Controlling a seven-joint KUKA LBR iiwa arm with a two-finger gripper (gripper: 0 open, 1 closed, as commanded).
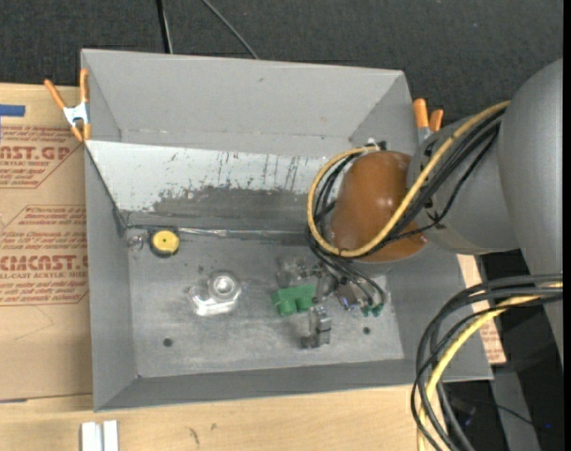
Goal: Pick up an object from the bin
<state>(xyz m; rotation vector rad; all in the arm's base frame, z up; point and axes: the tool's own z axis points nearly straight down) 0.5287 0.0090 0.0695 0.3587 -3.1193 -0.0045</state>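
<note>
Your gripper (304, 302) sits at the small green block (289, 301), right of centre in the bin (248, 172). You cannot tell its width.

Loose things on the floor of the grey metal bin (267, 355). A small green plastic piece (290, 301), blocky and irregular, lies right of the floor's centre, just beside the tool (315, 321). A silvery metal part (213, 294) with a round raised boss lies flat left of centre, well apart from the green piece. A small yellow disc (164, 242) lies flat near the far left corner, by the foot of the sloping back wall.
</note>
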